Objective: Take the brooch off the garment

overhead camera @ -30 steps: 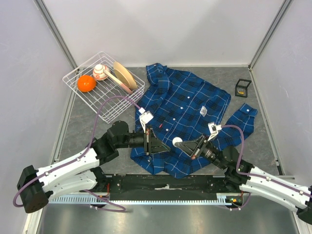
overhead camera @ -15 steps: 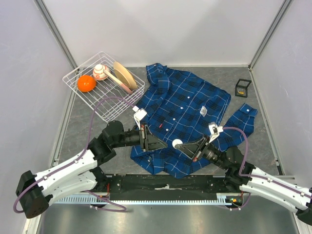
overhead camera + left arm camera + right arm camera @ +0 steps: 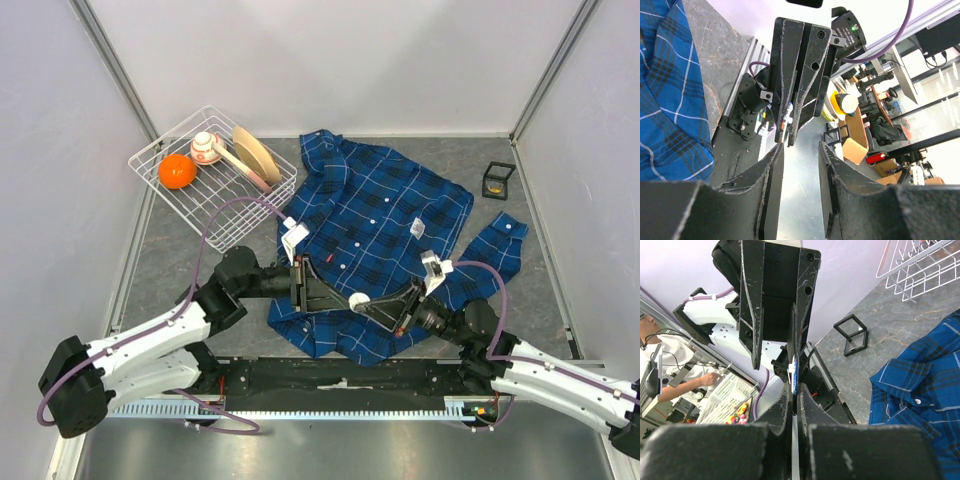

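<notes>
The garment (image 3: pixel 380 215), a blue plaid shirt with white buttons, lies spread on the grey table; it also shows as the shirt (image 3: pixel 670 100) and the shirt (image 3: pixel 925 390). The brooch (image 3: pixel 358 298), a small white disc, sits over its lower hem. My right gripper (image 3: pixel 365 302) is shut on the brooch, which shows edge-on as a thin white-and-blue sliver (image 3: pixel 795 375) just past the right gripper (image 3: pixel 796 387). My left gripper (image 3: pixel 335 297) faces it tip to tip, open. Nothing lies between the jaws of the left gripper (image 3: pixel 800 147). I cannot tell whether the brooch still touches the cloth.
A white wire basket (image 3: pixel 215 180) at the back left holds an orange ball, a cup and plates; its corner shows as the basket (image 3: pixel 920 265). A small black frame stand (image 3: pixel 497 180) sits at the back right. Grey walls close in three sides.
The left gripper's jaws have opened from shut. The right gripper, still shut on the brooch, has edged a little left toward the left gripper.
</notes>
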